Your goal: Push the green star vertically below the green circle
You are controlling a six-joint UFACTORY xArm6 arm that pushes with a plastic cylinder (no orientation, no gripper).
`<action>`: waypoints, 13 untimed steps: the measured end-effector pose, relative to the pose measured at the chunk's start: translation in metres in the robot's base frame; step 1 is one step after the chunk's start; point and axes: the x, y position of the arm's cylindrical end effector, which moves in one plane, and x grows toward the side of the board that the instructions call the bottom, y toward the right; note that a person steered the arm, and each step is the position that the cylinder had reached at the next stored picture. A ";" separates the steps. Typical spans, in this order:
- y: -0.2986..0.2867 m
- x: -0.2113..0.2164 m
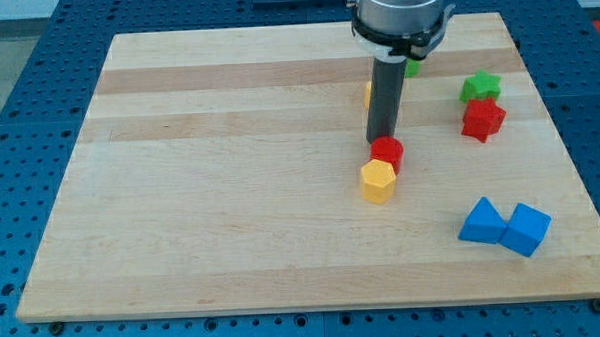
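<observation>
The green star (480,85) lies near the board's right edge, touching the top of a red star (482,119). The green circle (414,68) shows only as a small sliver at the view's top, mostly hidden behind the arm's housing, up and to the left of the green star. My tip (379,141) rests on the board at the upper edge of a red round block (388,152), well to the left of the green star and below it.
A yellow hexagon (377,181) touches the lower side of the red round block. A yellow block (366,94) peeks out left of the rod. A blue triangle (481,223) and a blue cube (527,230) sit together at lower right.
</observation>
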 end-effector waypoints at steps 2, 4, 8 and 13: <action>0.089 -0.103; 0.138 -0.112; 0.136 0.000; 0.172 0.041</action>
